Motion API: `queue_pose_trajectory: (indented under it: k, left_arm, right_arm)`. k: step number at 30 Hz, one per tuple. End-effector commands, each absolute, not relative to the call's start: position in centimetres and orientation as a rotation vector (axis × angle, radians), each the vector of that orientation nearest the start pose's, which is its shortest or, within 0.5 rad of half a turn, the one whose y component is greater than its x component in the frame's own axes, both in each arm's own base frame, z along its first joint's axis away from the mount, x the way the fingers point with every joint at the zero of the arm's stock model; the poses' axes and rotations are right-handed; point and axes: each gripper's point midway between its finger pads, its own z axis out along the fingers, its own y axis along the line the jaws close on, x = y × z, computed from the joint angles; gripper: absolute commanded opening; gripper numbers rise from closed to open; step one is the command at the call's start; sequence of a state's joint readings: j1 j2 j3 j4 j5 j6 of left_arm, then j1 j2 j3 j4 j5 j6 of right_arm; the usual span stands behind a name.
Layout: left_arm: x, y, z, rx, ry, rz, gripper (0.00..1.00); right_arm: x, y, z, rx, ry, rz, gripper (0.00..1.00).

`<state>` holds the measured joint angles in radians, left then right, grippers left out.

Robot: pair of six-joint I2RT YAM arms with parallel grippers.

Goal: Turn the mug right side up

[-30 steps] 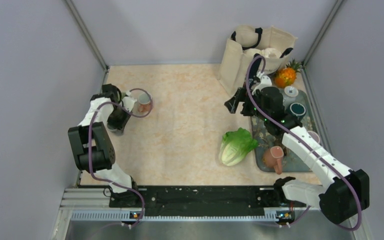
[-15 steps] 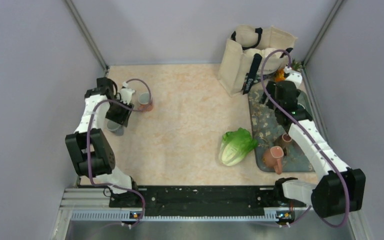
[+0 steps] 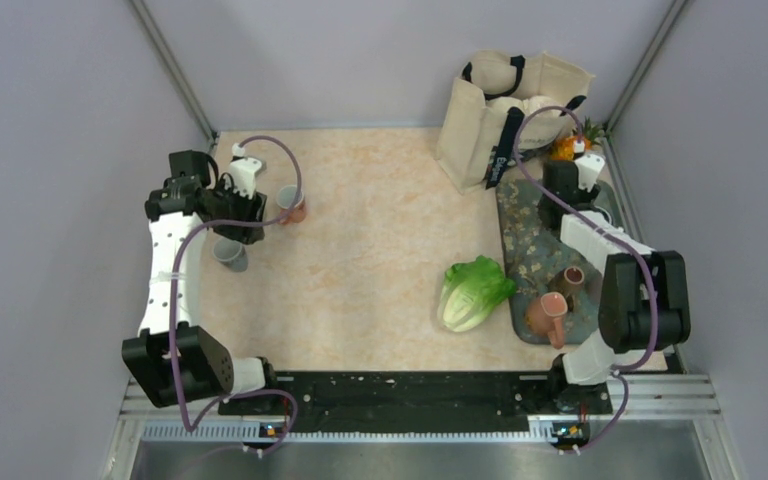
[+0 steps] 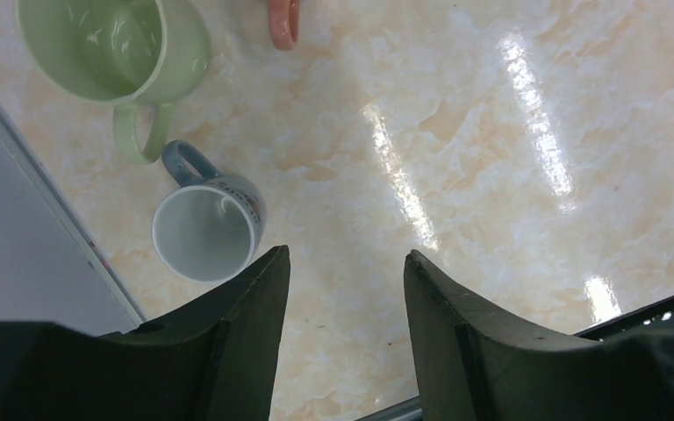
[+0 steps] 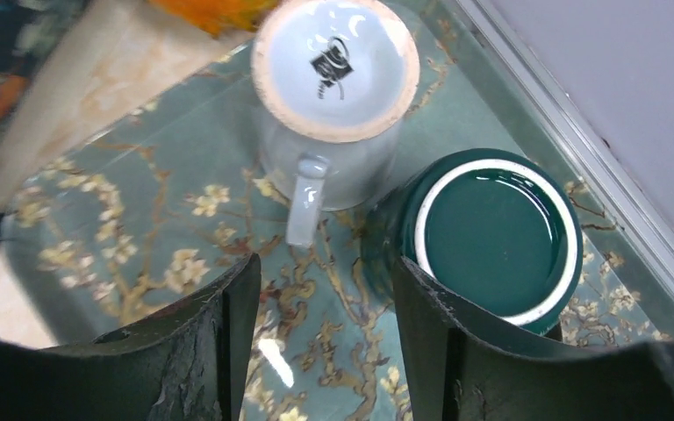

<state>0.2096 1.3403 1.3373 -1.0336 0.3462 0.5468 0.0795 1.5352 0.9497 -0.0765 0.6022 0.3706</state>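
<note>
A white mug (image 5: 333, 96) stands upside down on the floral teal tray (image 5: 140, 228), its handle pointing toward me. A dark green mug (image 5: 491, 232) stands upside down beside it on the right. My right gripper (image 5: 325, 272) is open and empty above the tray, just short of both mugs; in the top view it (image 3: 562, 190) hides them. My left gripper (image 4: 344, 263) is open and empty above the bare table. Near it stand an upright green mug (image 4: 114, 44), an upright blue-grey mug (image 4: 209, 232) and a pink mug (image 3: 290, 205).
The tray (image 3: 530, 250) also holds a brown mug (image 3: 567, 280) and a terracotta mug (image 3: 547, 315). A lettuce (image 3: 472, 290) lies left of the tray. A canvas tote bag (image 3: 510, 105) and a pineapple (image 3: 565, 148) sit at the back right. Walls close both sides.
My right arm has swung from near the tray's back left corner to the back right over the tray. My left gripper has risen away from the blue-grey mug, which stands upright.
</note>
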Motion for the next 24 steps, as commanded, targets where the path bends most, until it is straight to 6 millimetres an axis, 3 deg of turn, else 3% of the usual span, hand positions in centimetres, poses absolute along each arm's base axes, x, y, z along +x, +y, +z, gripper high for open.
queue_pose_trajectory:
  k: [1,5,21,24]
  left_arm:
    - [29.9,0.5,21.3,0.560,2.384,-0.255,0.56]
    - [29.9,0.2,21.8,0.582,2.371,-0.271,0.56]
    - [30.8,0.4,22.4,0.589,2.377,-0.273,0.56]
    - [30.9,0.4,22.4,0.585,2.379,-0.276,0.56]
  right_arm:
    - [43.3,-6.8,12.2,0.683,1.973,-0.434,0.56]
    - [44.3,-7.1,10.6,0.687,1.986,-0.450,0.54]
    - [46.8,-8.6,8.0,0.674,2.024,-0.487,0.47]
    - [47.0,-8.7,7.7,0.671,2.028,-0.494,0.39]
